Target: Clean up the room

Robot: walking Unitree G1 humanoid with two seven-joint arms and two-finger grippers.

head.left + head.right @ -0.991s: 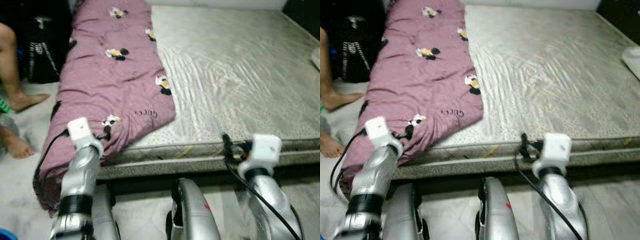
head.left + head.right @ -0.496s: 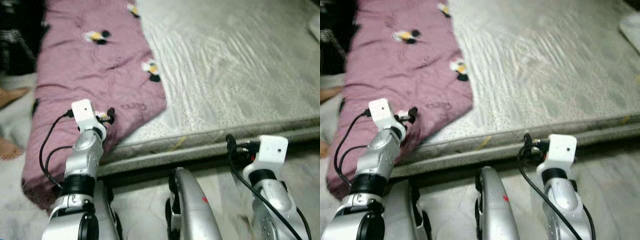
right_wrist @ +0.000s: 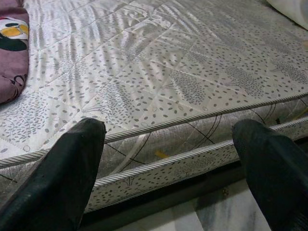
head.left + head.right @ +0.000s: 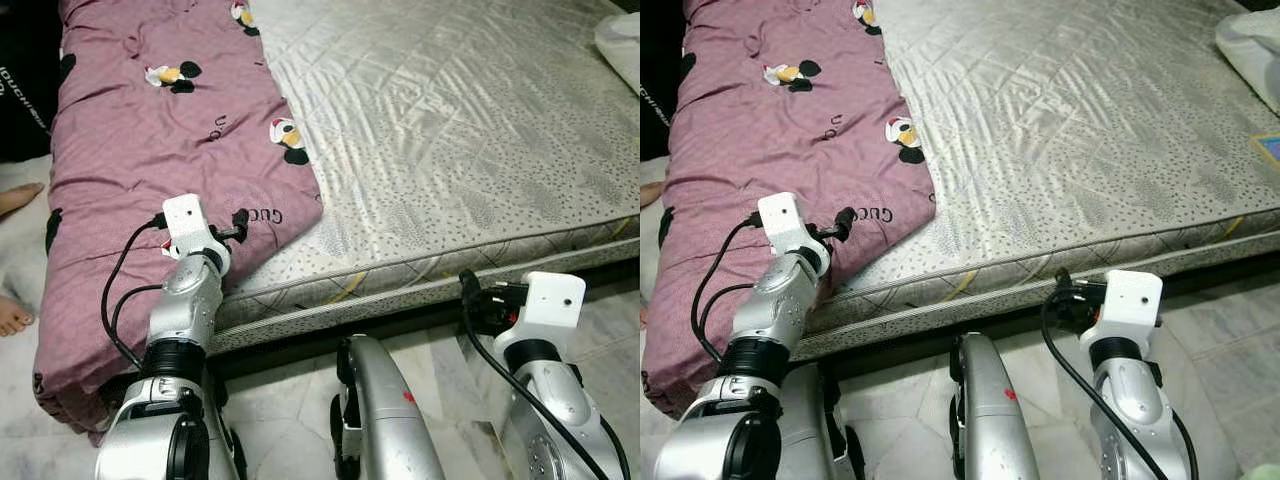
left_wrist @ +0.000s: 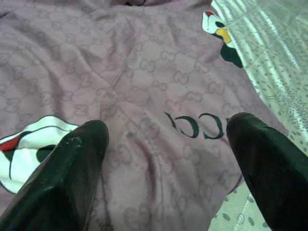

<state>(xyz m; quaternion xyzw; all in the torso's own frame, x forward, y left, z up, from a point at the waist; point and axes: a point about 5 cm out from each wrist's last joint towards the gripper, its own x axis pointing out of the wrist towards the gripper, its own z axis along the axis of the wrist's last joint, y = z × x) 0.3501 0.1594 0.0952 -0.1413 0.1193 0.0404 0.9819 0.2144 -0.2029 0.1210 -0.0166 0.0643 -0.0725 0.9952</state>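
- Presently, a grey quilted mattress (image 4: 470, 150) is seen lying on a low base on the pale marble floor (image 4: 1230, 350), its near edge just before the robot.
- A mauve blanket (image 4: 150, 160), printed with cartoon figures and lettering, is spread along the mattress's left side and is draped over its left edge toward the floor.
- A white pillow (image 4: 1252, 50) is noted at the far right of the mattress, well apart from the blanket.
- The left gripper (image 5: 168, 159) is held over the blanket's near corner, fingers spread wide with nothing between them; contact with the fabric cannot be determined.
- The right gripper (image 3: 168, 163) is held before the mattress's near edge, likewise spread wide and empty.
- A person's bare foot (image 4: 14, 315) is observed on the floor beside the blanket.
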